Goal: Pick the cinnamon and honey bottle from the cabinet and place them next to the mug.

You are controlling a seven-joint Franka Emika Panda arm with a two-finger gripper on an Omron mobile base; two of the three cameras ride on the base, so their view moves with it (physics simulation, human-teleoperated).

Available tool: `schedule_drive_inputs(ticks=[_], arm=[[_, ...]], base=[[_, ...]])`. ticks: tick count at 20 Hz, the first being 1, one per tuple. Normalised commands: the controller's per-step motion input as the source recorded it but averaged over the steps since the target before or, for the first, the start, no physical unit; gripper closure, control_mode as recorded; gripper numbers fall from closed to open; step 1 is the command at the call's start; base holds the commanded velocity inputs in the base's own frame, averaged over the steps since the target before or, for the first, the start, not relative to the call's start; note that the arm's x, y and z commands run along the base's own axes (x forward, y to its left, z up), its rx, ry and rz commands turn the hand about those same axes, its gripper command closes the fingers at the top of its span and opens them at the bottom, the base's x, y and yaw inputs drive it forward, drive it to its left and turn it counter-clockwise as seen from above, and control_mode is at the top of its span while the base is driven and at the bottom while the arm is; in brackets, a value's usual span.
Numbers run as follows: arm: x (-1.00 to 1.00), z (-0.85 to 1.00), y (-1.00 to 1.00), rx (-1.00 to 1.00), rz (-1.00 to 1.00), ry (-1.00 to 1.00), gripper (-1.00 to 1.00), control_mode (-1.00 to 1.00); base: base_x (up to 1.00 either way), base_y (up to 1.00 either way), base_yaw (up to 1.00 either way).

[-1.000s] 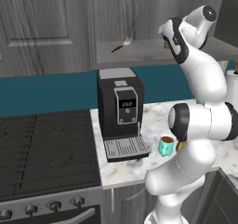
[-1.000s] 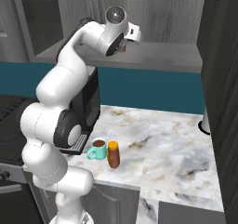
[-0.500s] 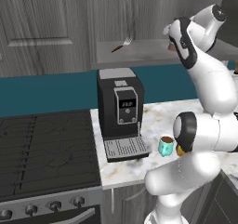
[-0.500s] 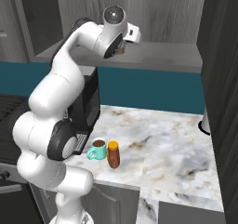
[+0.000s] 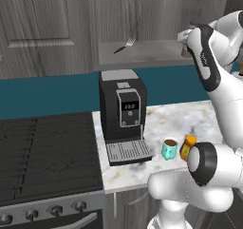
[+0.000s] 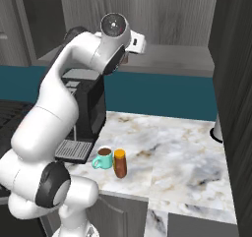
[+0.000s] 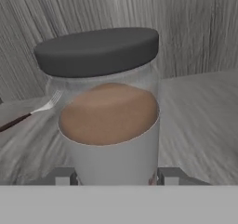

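Fingers (image 7: 62,175) pinched on either side of the cinnamon (image 7: 108,107), being carried out of the cabinet (image 6: 167,59); honey bottle (image 6: 119,163) already standing beside the mug (image 6: 103,158). Recommended: keep straight and level while withdrawing, clear of the shelf lip; then set down near the mug without knocking either.

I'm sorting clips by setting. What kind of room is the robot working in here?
A rendered home kitchen, it seems: a black coffee machine stands on a marble counter beside a stove, with grey wood-grain cabinets above and a teal mug of dark drink nearby.
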Motion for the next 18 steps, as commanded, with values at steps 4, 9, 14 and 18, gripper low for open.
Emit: schedule_drive_inputs(ticks=[4,9,14,18], arm=[[-1.0,-0.01,0.0,0.0,0.02,-0.09,1.0,-1.0],[-1.0,-0.31,0.0,0.0,0.09,-0.06,1.0,-1.0],[-0.94,-0.74,-0.02,0.0,0.16,-0.03,1.0,-1.0],[-0.57,-1.0,-0.21,-0.01,0.26,0.0,1.0,-1.0]], base=[[0.0,0.0,0.0],[0.0,0.0,0.0],[0.0,0.0,0.0],[0.0,0.0,0.0]])
